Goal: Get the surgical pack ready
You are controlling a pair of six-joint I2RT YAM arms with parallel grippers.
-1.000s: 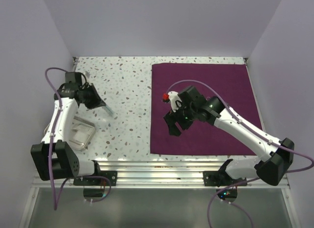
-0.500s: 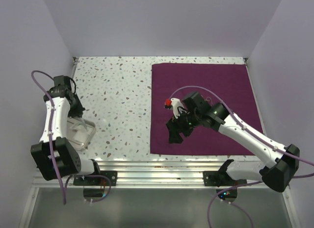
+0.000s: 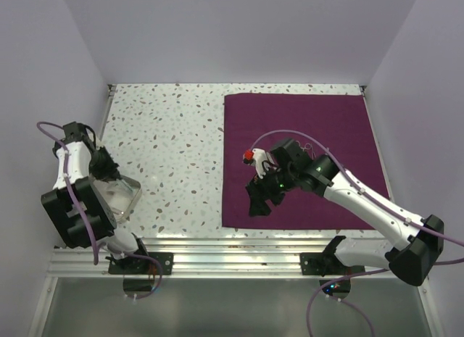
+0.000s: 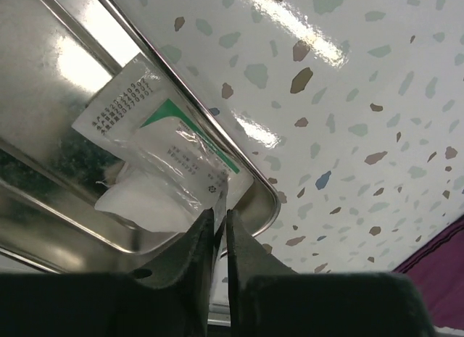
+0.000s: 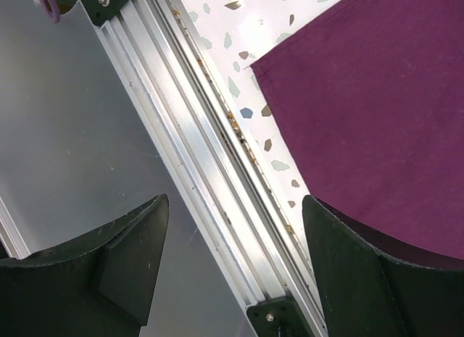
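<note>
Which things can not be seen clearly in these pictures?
Top view: the left arm hides what lies in the shiny steel tray.
Left wrist view: print on the clear plastic packet, under the left end effector, is too small.
Right wrist view: frame edge crops the dark-purple cloth sheet.

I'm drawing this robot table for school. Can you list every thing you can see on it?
cloth sheet: one, dark purple, spread flat on the right part of the table
table: one, white with coloured speckles, under everything
tray: one, shiny metal, at the table's near left side
gauze packet: one, clear wrapper with a green and white label and white padding inside, lying in the tray
rail: one, silver metal, along the table's near edge
left gripper: one, black, over the tray, just starting to open at the packet's edge
right gripper: one, black, open, holding nothing, above the cloth's near left corner
</note>
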